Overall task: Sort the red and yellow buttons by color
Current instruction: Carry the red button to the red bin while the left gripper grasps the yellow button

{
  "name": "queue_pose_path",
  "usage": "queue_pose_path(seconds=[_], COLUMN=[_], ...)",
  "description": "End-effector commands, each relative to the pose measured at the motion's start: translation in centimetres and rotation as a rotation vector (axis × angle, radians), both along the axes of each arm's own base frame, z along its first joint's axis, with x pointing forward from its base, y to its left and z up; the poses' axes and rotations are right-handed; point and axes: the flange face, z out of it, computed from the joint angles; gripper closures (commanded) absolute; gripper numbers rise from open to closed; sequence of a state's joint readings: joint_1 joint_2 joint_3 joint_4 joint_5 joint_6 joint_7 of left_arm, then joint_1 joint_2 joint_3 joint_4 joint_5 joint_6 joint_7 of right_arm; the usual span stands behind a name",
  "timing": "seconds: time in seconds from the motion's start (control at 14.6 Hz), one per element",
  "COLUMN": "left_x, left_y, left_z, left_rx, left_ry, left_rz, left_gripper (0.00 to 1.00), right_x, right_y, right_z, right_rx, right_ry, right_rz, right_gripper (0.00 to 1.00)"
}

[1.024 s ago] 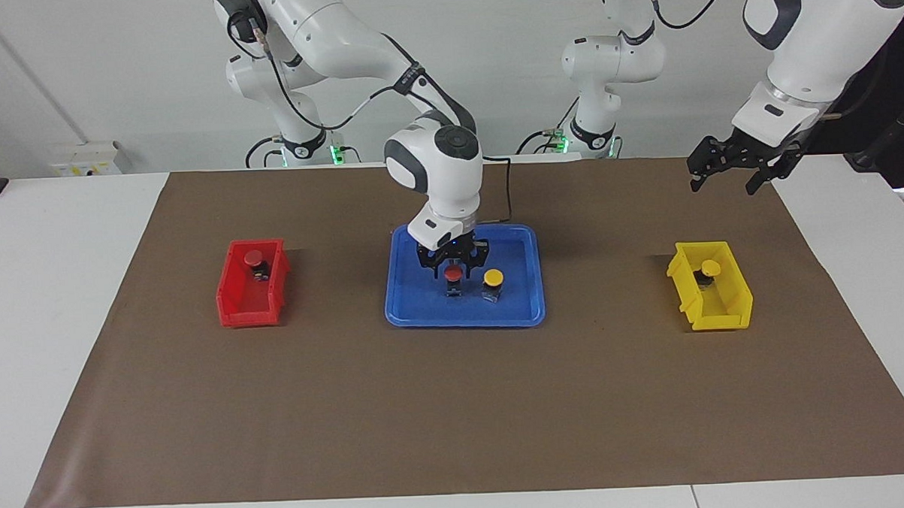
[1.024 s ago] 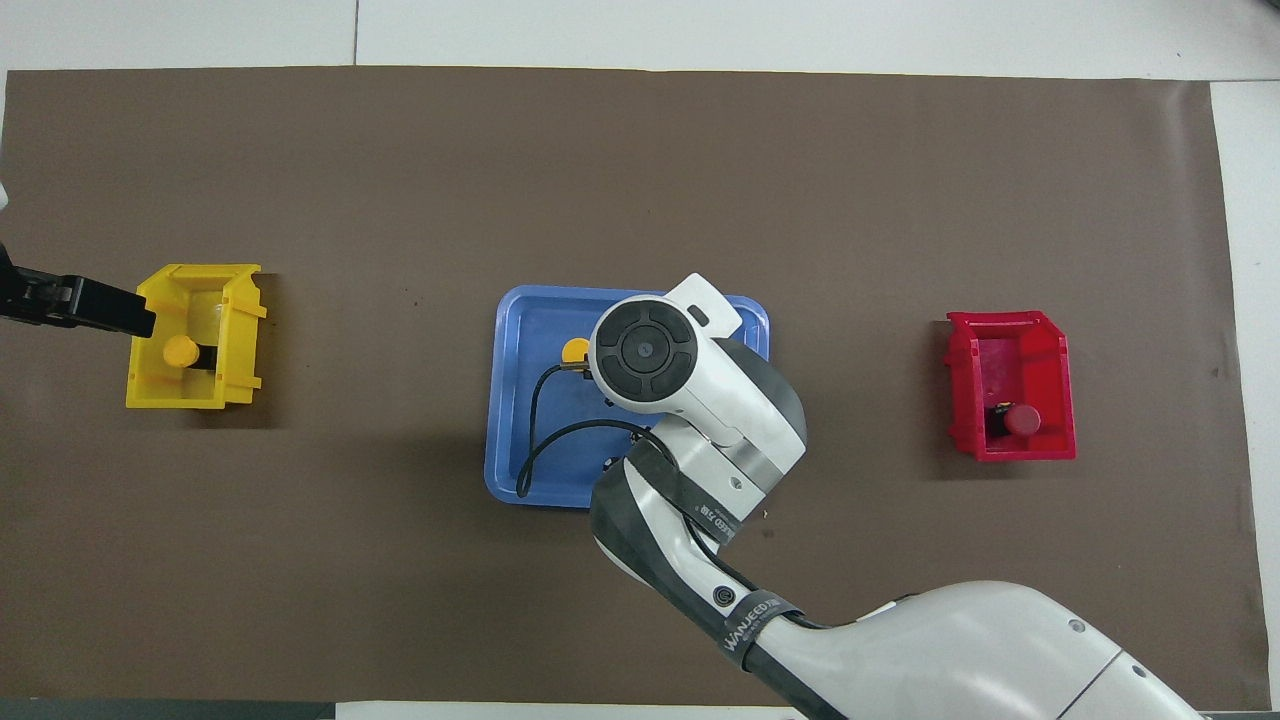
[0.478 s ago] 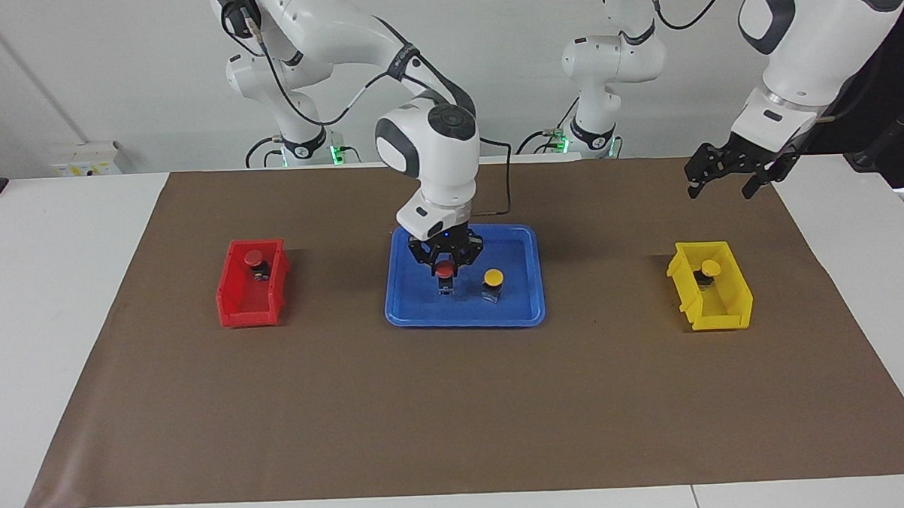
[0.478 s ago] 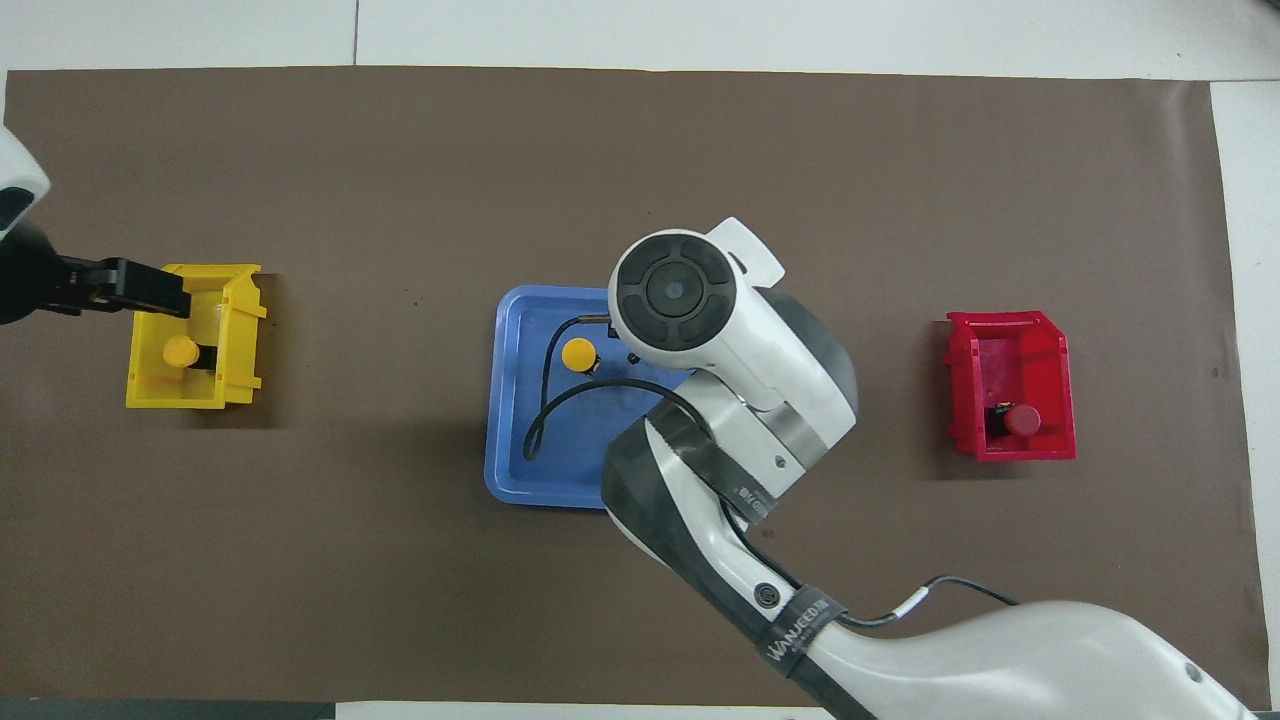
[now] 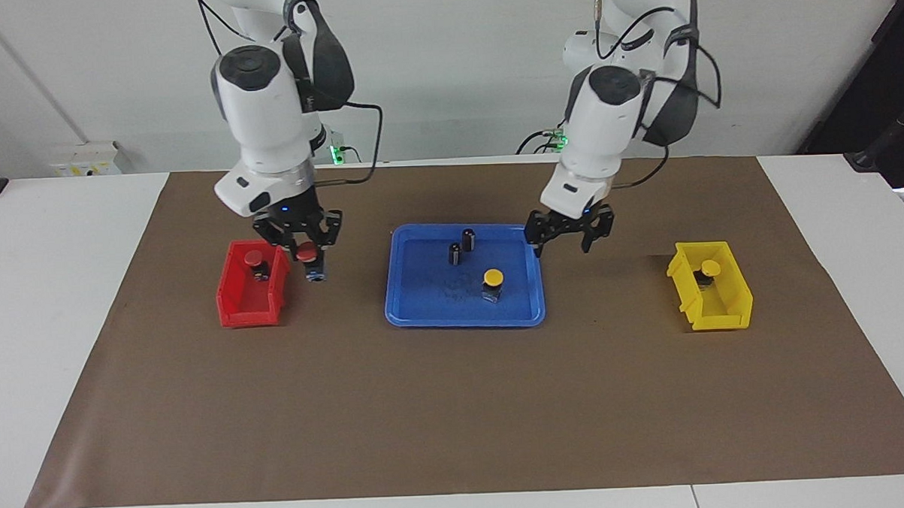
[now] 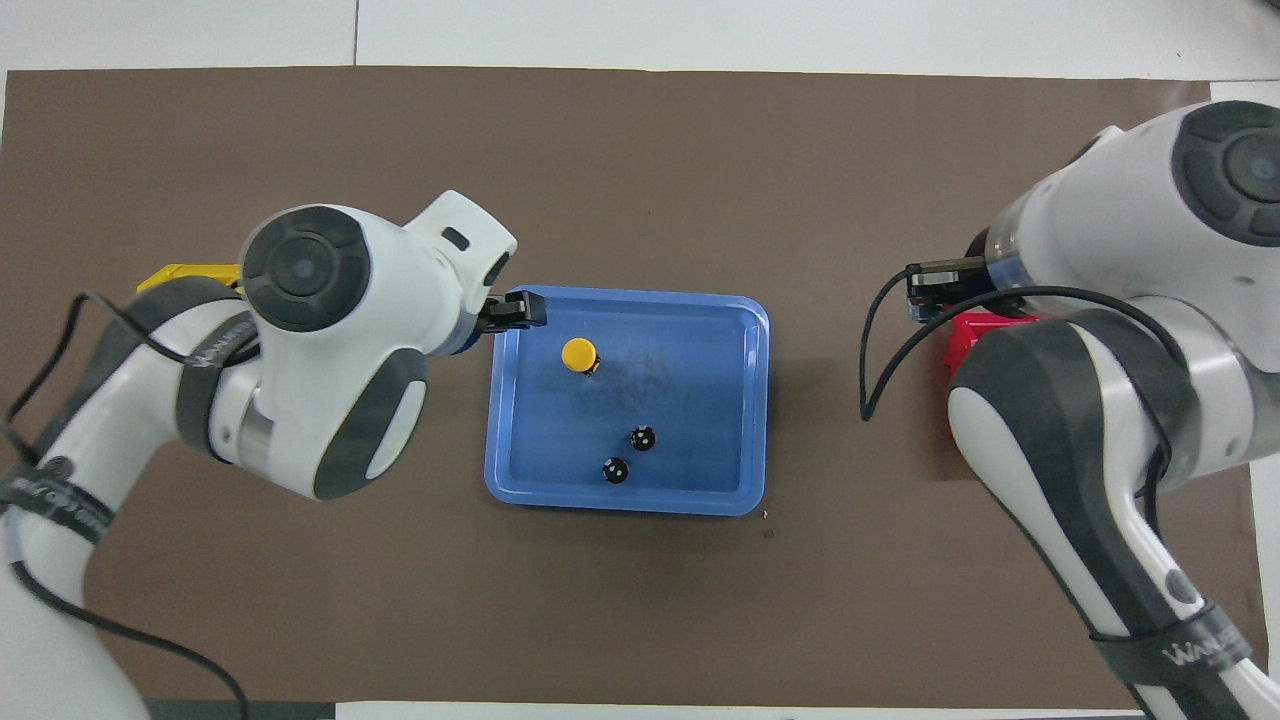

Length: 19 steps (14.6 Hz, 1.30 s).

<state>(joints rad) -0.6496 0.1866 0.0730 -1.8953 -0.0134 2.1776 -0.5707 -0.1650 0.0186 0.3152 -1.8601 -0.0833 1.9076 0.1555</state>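
A: Facing view: where were the buttons?
B: One red button (image 5: 307,251) hung in the right gripper (image 5: 299,253), whose fingers were clamped on it, in the air beside the red bin (image 5: 250,295), just at its edge toward the tray. A second red button (image 5: 253,259) lay inside that bin.
A: And the yellow ones?
B: One yellow button (image 5: 493,277) stood on the blue tray (image 5: 465,316), in the part farther from the robots. The other yellow button (image 5: 710,267) lay in the yellow bin (image 5: 713,294) toward the left arm's end of the table.
A: Anything else on the tray?
B: Two dark cylinders (image 5: 461,246), upright, nearer to the robots than the yellow button.
A: The left gripper?
B: The left gripper (image 5: 569,235) hung with fingers spread and nothing between them, over the tray's edge toward the yellow bin.
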Motion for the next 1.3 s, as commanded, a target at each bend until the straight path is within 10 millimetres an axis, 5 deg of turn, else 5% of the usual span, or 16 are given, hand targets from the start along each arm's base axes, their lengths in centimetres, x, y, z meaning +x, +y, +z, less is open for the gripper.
queue_pose_path(seconds=[0.0,0.2,0.55,0.68,0.75,0.82,1.09,1.23], left_x=[-0.1,-1.0,-1.8,-2.1,-2.2,-2.4,-2.2,-1.0], left_y=[-2.0,-4.3,-5.4,-5.7,-6.1,-6.6,-7.2,-7.0], left_z=[-1.1,-3.4,-5.0,-5.1,-5.4,-5.9,-6.1,-3.2], left_rx=[-0.023,-0.020,-0.009,-0.012,-0.016,-0.023,-0.024,-0.006], left_ry=[0.002,0.009,0.027,0.030,0.030,0.021,0.018,0.046], left_rz=[0.011,0.014,0.022,0.034,0.065,0.075,0.074,0.091], left_gripper=[0.01,0.01,0.06,0.24,0.88,0.98,0.99,0.99], right_x=[-0.7,-2.2,-3.8,-4.1,-4.2,-4.0,-4.3,-4.2], right_y=[-4.5,-7.8,-11.0,-11.1,-11.2,-11.3,-11.3,-11.2], right_z=[-1.4,-3.8,-7.7,-8.8,-9.2,-9.7,-12.4,-13.3], right_rx=[0.011,0.021,0.039,0.038,0.039,0.042,0.049,0.055], right_ry=[0.016,0.011,-0.001,-0.012,-0.015,-0.017,-0.015,-0.012], right_rz=[0.045,0.041,0.060,0.071,0.069,0.068,0.072,0.072], right_gripper=[0.90,0.90,0.90,0.90,0.90,0.90,0.90,0.90])
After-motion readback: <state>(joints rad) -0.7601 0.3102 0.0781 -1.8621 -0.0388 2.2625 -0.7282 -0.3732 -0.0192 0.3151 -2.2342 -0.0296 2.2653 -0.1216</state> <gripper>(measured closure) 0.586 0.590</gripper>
